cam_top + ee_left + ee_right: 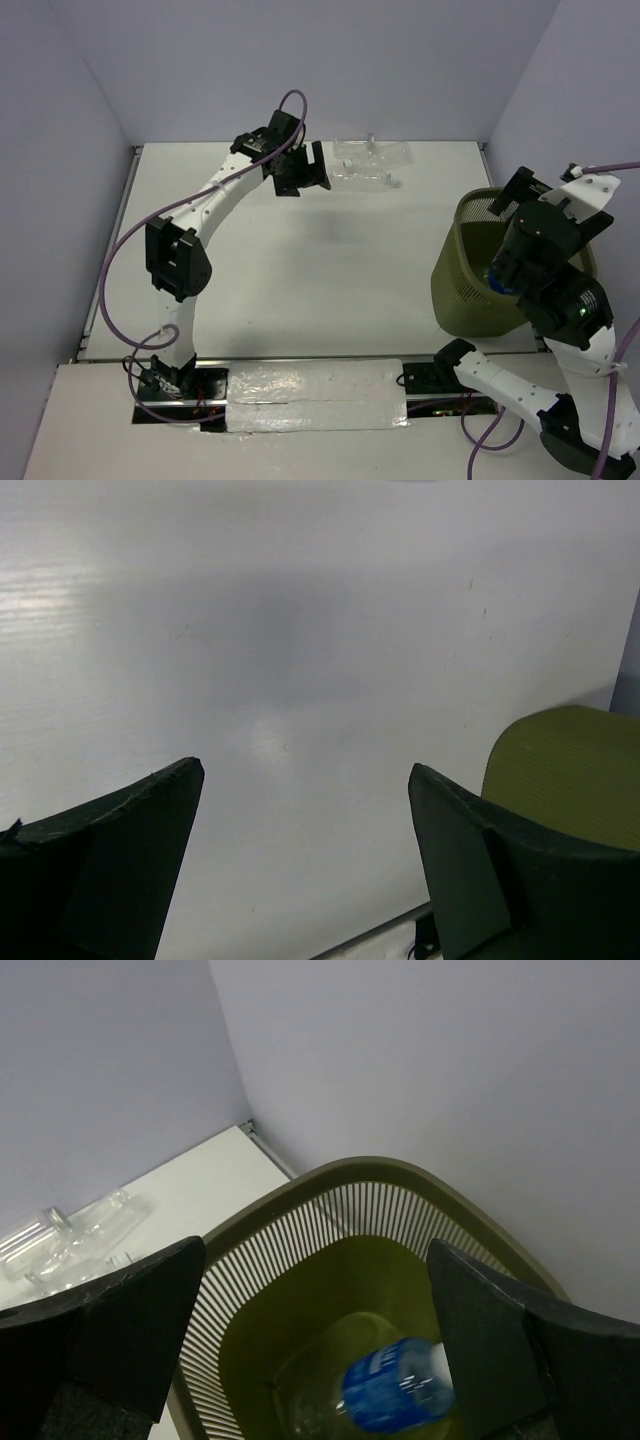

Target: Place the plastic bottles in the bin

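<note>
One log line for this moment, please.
right gripper: open over bin | blue-label bottle: inside bin | left gripper: open beside clear bottles on table

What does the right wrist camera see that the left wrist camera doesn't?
Only the right wrist view looks down into the bin, with a blue-labelled bottle inside, and catches clear bottles lying on the table. Only the left wrist view shows the bin's outer wall and a broad stretch of the table. Both show the green bin and the white table.
</note>
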